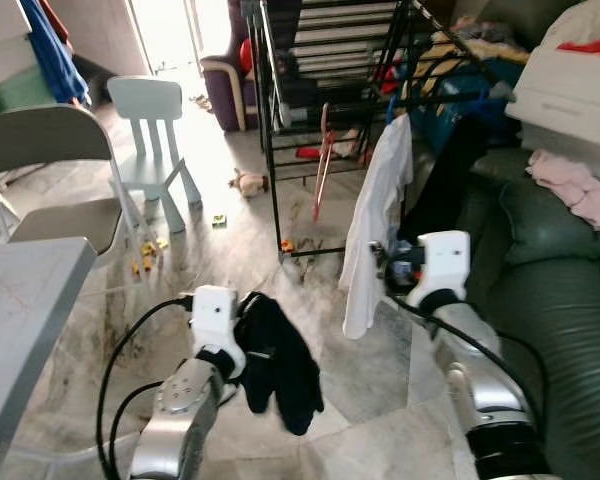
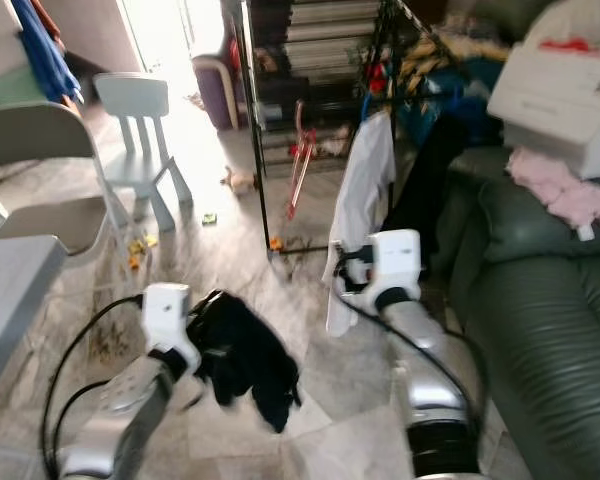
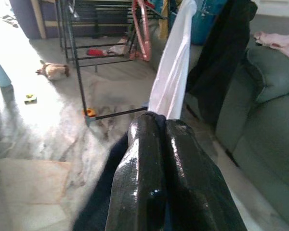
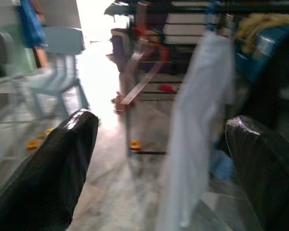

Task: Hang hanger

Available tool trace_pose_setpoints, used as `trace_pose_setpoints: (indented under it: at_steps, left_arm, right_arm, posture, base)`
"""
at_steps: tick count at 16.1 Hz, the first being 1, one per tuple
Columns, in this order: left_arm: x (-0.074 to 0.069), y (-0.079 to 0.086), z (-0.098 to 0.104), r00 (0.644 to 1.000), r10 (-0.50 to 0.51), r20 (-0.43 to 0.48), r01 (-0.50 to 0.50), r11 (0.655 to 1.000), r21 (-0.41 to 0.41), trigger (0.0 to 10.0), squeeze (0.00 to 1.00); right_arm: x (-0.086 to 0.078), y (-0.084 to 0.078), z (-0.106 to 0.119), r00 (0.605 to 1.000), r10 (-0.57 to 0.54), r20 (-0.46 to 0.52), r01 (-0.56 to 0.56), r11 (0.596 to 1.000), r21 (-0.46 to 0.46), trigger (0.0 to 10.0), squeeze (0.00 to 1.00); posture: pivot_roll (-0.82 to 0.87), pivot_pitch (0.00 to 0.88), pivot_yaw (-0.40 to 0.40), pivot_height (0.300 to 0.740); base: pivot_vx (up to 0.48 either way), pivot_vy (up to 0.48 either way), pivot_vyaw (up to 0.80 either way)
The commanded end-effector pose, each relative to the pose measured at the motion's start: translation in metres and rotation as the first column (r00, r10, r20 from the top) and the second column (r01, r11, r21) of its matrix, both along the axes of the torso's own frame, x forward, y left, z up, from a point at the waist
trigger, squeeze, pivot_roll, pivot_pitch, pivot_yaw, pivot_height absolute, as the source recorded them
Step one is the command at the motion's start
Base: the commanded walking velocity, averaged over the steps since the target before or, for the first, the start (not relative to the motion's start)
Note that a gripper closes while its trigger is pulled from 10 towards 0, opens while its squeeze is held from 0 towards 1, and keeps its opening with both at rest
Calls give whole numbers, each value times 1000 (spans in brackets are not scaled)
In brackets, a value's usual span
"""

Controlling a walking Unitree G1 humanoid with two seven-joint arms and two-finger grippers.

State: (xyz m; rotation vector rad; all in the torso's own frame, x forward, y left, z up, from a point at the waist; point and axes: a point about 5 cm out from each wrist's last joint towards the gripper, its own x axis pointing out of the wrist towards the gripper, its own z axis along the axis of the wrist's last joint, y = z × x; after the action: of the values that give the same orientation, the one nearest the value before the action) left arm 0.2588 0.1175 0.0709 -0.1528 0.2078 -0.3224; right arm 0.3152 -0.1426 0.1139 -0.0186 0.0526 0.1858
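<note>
My left gripper (image 3: 156,126) is shut on a dark garment (image 1: 280,370) that droops over the floor low in front of me; no hanger can be made out inside it. A black drying rack (image 1: 280,150) stands ahead. On its near side hang a white shirt (image 1: 375,220) and a black garment (image 1: 450,170). A pink hanger (image 1: 322,160) dangles inside the rack. My right gripper (image 4: 159,122) is open, held right beside the white shirt (image 4: 202,120), with nothing between its fingers.
A dark green sofa (image 1: 550,300) runs along the right, with a pink cloth (image 1: 580,185) and a white box (image 1: 570,100) on it. At left are a grey table corner (image 1: 20,300), a grey chair (image 1: 50,150) and a pale blue child's chair (image 1: 155,130). Small toys (image 1: 148,255) dot the floor.
</note>
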Motion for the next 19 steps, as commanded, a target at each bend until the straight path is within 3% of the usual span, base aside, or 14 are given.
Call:
trace_pose_setpoints:
  at_steps: [1, 7, 19]
  left_arm:
    - [3, 0, 10, 999, -8, 42, 8, 1000, -8, 10000, 0]
    - [2, -5, 10, 998, -55, 41, 54, 999, 6, 10000, 0]
    - [-1, -9, 19, 988, -113, 105, 115, 993, -11, 10000, 0]
  right_arm:
    - [1, -2, 3, 1000, -3, 5, 3, 1000, -3, 10000, 0]
    - [1, -2, 3, 1000, -4, 9, 4, 1000, -2, 10000, 0]
    - [0, 0, 2, 1000, -4, 12, 4, 1000, 0, 10000, 0]
  posture:
    - [-79, 0, 37, 740]
    - [-83, 0, 37, 740]
    - [-81, 0, 44, 740]
  base:
    - [0, 480, -800]
    - [0, 480, -800]
    - [23, 0, -46]
